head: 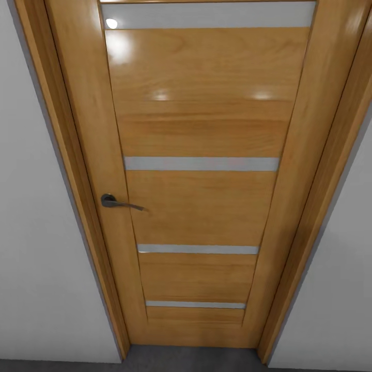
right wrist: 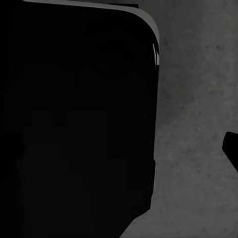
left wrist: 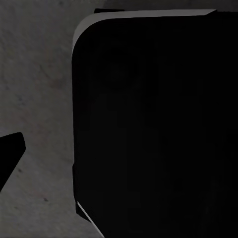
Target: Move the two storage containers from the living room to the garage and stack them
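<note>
While robot faces a shut wooden door (head: pixel 206 170), handle (head: pixel 116 202) at left-centre of frame, no bins visible. Wrist views: dark body over grey concrete floor (left wrist: pixel 37 89); tool state can't tell. Bins likely light, stiff, thin-walled; grip the rims.

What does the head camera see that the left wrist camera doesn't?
The head view alone has a shut wooden door with pale stripes, a dark handle and white walls beside it. The left wrist view alone has a big black robot part and another small black piece at the picture's edge; what that piece is I cannot tell. Both share the dark grey floor, a thin strip under the door in the head view.
</note>
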You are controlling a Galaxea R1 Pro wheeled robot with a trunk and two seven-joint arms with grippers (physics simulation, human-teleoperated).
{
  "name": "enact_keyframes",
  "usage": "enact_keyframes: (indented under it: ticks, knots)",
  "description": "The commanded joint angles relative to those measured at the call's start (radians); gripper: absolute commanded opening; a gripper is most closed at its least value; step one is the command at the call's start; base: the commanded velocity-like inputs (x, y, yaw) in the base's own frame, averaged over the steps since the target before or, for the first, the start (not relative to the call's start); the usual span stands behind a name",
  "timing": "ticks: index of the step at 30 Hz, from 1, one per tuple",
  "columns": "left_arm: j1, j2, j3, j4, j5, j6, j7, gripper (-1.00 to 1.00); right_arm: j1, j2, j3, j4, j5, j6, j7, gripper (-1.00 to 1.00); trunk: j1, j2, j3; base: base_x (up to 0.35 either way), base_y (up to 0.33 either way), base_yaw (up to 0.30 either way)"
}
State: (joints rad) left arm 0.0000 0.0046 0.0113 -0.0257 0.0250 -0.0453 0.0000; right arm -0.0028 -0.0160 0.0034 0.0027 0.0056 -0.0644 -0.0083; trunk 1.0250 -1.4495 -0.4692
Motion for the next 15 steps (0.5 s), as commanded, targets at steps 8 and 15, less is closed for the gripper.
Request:
enact_keyframes:
  ticks: [8, 15]
  knots:
    - [0.000, -0.001, 0.001, 0.000, 0.003, -0.002, 0.000, 1.00, 0.000, 0.003, 0.000, 0.000, -0.002, -0.003, -0.001, 1.00, 0.000, 0.000, -0.001, 0.000, 0.000, -0.061]
    - [0.000, -0.001, 0.001, 0.000, 0.003, -0.002, 0.000, 1.00, 0.000, 0.002, 0.000, 0.000, -0.001, -0.002, 0.000, 1.00, 0.000, 0.000, -0.001, 0.000, 0.000, -0.033]
